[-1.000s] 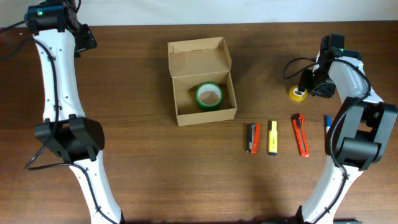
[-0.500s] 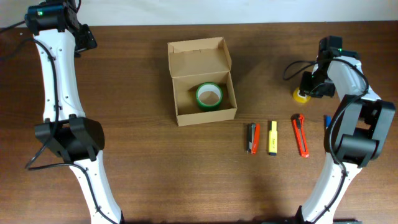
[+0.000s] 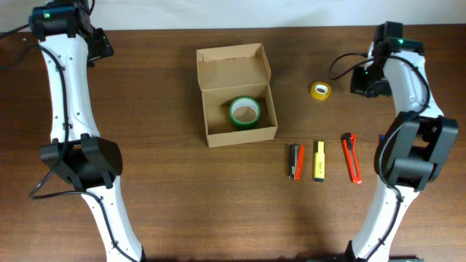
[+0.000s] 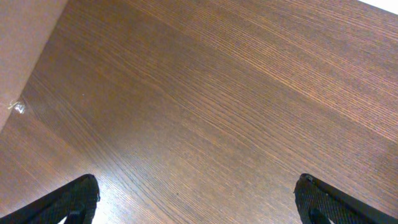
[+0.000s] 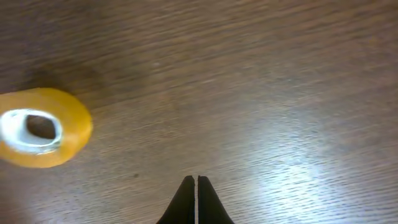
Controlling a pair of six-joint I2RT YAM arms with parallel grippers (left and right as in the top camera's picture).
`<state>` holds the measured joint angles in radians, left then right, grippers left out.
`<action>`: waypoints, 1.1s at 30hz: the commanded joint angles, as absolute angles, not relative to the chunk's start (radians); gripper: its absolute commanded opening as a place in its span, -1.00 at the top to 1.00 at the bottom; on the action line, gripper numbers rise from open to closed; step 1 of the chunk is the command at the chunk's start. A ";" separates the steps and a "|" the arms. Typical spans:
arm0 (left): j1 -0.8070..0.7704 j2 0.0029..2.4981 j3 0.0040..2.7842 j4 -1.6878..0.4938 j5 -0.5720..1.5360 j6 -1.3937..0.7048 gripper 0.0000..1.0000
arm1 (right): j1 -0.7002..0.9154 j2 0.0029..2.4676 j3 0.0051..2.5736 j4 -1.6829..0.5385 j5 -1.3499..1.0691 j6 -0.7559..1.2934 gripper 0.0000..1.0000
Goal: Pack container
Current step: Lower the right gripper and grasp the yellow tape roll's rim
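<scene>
The container (image 3: 233, 67) lies open; right gripper (image 5: 196, 186) pressed together, empty; left gripper (image 4: 196, 190) spread wide.

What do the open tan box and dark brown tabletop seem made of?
The open tan rectangular box looks like matte cardboard: plain brown walls, folded flap. The dark brown tabletop looks like wood or wood-grain laminate: streaky grain, soft glare.

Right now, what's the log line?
box: open, green tape inside | yellow tape: on table | left gripper: open | right gripper: shut, empty
</scene>
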<state>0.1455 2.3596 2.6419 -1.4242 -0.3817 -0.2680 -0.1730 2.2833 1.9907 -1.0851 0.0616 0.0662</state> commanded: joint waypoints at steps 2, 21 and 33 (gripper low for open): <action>0.149 2.328 2.637 -1.425 -0.381 -0.252 -0.99 | -0.131 2.283 2.009 -1.082 0.008 0.057 0.93; 0.149 2.328 2.637 -1.425 -0.381 -0.252 -0.99 | -0.044 2.333 2.003 -1.023 -0.014 0.115 -0.12; 0.149 2.328 2.637 -1.425 -0.381 -0.252 -0.99 | -0.014 2.393 2.003 -0.962 0.004 0.155 -0.20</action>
